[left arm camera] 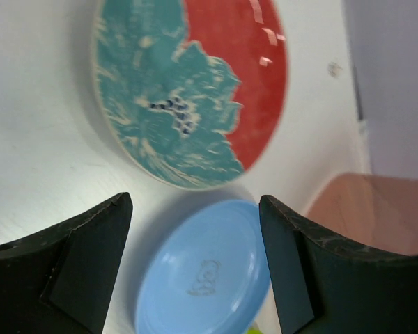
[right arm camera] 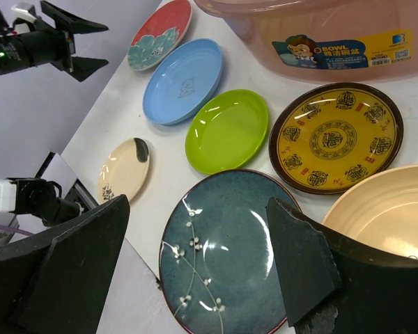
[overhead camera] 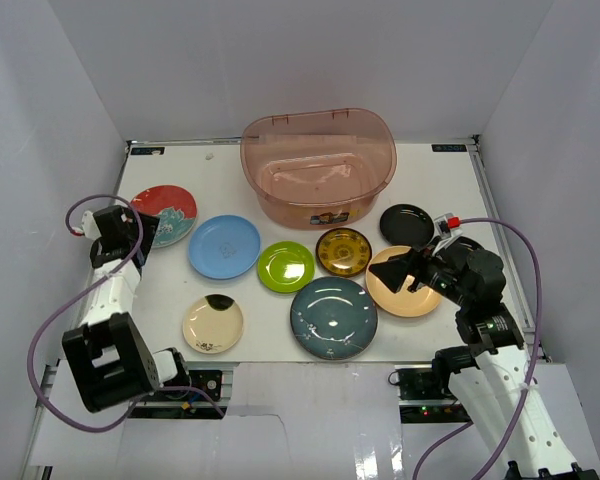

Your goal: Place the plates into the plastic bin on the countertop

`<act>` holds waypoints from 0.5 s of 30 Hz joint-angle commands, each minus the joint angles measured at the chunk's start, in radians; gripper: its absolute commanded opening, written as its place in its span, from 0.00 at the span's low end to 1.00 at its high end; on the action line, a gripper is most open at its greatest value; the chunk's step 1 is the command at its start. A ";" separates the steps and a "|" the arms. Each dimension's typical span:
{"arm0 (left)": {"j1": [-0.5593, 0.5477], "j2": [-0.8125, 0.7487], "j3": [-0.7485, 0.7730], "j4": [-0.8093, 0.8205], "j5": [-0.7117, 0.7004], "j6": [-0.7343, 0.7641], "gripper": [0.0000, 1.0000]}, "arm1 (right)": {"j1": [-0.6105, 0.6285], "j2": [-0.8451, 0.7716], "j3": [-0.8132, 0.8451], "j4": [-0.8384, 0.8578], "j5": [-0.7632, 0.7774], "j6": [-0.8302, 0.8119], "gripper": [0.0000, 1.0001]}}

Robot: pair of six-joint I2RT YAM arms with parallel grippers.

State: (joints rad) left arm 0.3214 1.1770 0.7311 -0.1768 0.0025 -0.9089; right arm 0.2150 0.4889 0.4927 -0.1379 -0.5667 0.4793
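Several plates lie on the white countertop (overhead camera: 450, 185) in front of the translucent pinkish plastic bin (overhead camera: 318, 165): red patterned (overhead camera: 165, 213), light blue (overhead camera: 224, 246), lime green (overhead camera: 285, 266), amber-gold (overhead camera: 343, 251), black (overhead camera: 407, 225), peach (overhead camera: 418, 298), dark teal (overhead camera: 333, 317), cream (overhead camera: 212, 323). The bin holds no plate. My left gripper (overhead camera: 146, 232) is open and empty at the red plate's left edge; its wrist view shows the red plate (left arm camera: 188, 90) and the blue plate (left arm camera: 205, 271) between its fingers. My right gripper (overhead camera: 400, 272) is open and empty above the peach plate, looking onto the teal plate (right arm camera: 223, 250).
White walls close the countertop on three sides. The bin stands at the back middle, its label (right arm camera: 341, 50) facing front. The teal and cream plates lie close to the near table edge (overhead camera: 270, 362). The left arm (right arm camera: 42, 42) shows in the right wrist view.
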 commanded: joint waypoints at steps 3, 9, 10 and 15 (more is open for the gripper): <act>0.060 0.145 -0.041 0.077 -0.079 -0.021 0.84 | 0.011 -0.009 -0.014 0.043 -0.022 -0.036 0.85; 0.148 0.306 -0.075 0.282 0.068 -0.027 0.80 | 0.015 -0.004 -0.034 0.043 -0.033 -0.038 0.83; 0.153 0.335 -0.067 0.305 0.105 -0.027 0.79 | 0.017 -0.006 -0.036 0.049 -0.035 -0.028 0.83; 0.159 0.499 -0.036 0.364 0.157 -0.060 0.68 | 0.018 -0.018 -0.048 0.077 -0.044 0.007 0.82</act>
State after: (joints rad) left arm 0.4774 1.6066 0.6910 0.1444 0.0975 -0.9516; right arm 0.2256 0.4839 0.4500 -0.1215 -0.5911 0.4709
